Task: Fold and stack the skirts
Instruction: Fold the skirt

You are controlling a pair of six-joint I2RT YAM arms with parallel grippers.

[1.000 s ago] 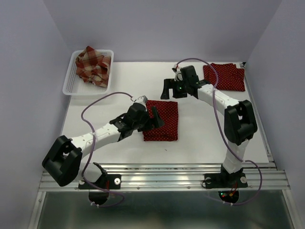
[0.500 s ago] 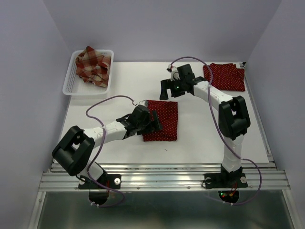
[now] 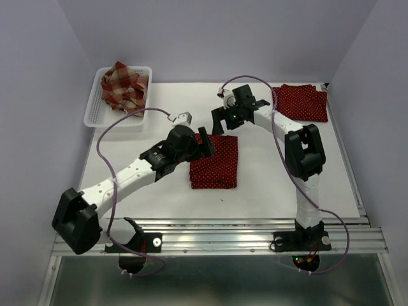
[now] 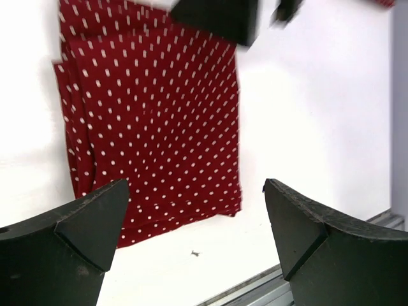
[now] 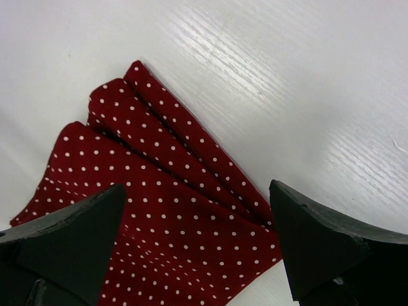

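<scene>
A dark red polka-dot skirt lies folded flat at the table's middle; it also shows in the left wrist view and the right wrist view. My left gripper is open and empty above its left top corner. My right gripper is open and empty just above its far edge. A second polka-dot skirt lies folded at the far right. The plaid skirt sits crumpled in the white basket at the far left.
The table's metal front rail runs along the near edge. Purple-grey walls close in both sides and the back. Cables loop over both arms.
My left arm has lifted and swung up over the skirt's left top corner. My right gripper has moved left and nearer to the skirt's far edge. The skirts have not moved.
</scene>
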